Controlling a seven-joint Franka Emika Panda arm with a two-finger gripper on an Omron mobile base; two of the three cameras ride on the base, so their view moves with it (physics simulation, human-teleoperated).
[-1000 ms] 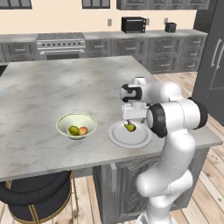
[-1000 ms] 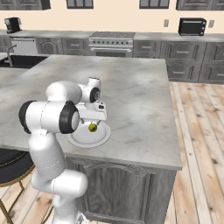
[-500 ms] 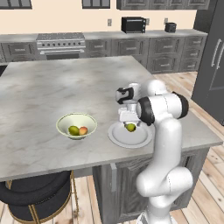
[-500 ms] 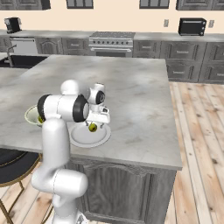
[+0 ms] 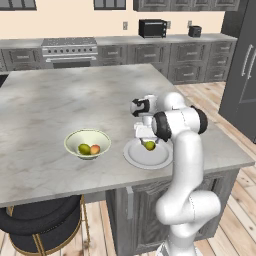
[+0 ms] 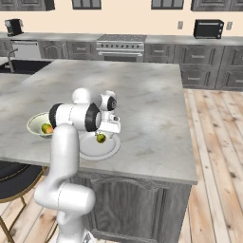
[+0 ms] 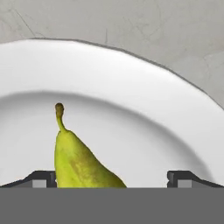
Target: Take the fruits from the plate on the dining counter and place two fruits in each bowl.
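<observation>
Pear lies between the fingers, which stand wide apart, one tip at either side, the fruit close against the left tip with its stem pointing away from the hand. Under it is the white plate, on the marbled worktop. Farther off to the arm's left stands a cream bowl holding a pear and a peach.

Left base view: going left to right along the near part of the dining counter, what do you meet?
Bowl holding a yellow-green fruit and then an orange-red fruit, then the white plate with a pear on it under the gripper.
</observation>
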